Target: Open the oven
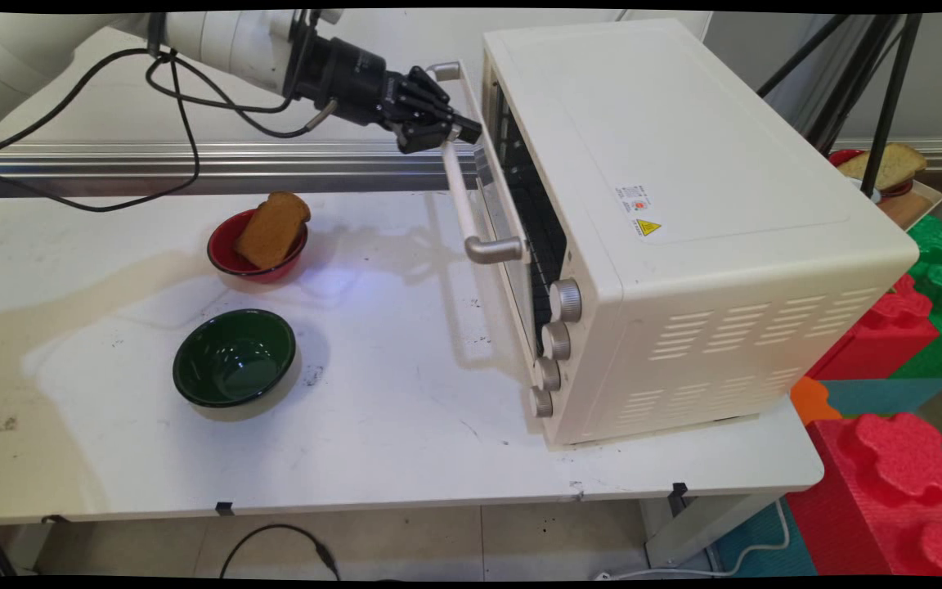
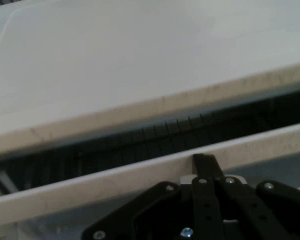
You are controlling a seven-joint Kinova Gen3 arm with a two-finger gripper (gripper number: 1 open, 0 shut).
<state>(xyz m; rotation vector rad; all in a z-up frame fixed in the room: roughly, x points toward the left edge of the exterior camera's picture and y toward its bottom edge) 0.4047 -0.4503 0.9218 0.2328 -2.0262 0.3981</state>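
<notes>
A cream toaster oven (image 1: 684, 164) stands on the right half of the white table (image 1: 405, 409), its front facing left. My black gripper (image 1: 459, 132) is at the far upper end of the oven's door handle (image 1: 456, 188), shut on the bar. The door is ajar at its top, and dark rack bars show in the gap. In the hand view the door's top edge runs across in front of the oven top (image 2: 140, 60), and my gripper (image 2: 205, 167) is closed over the handle. A red bowl (image 1: 222, 254) holding a slice of bread (image 1: 271, 229) sits to the left.
An empty green bowl (image 1: 234, 357) sits in front of the red bowl. Red and green foam blocks (image 1: 888, 327) are stacked off the table's right end. A plate with bread (image 1: 888, 164) and black tripod legs (image 1: 888, 90) stand at the back right. Black cables hang from the arm.
</notes>
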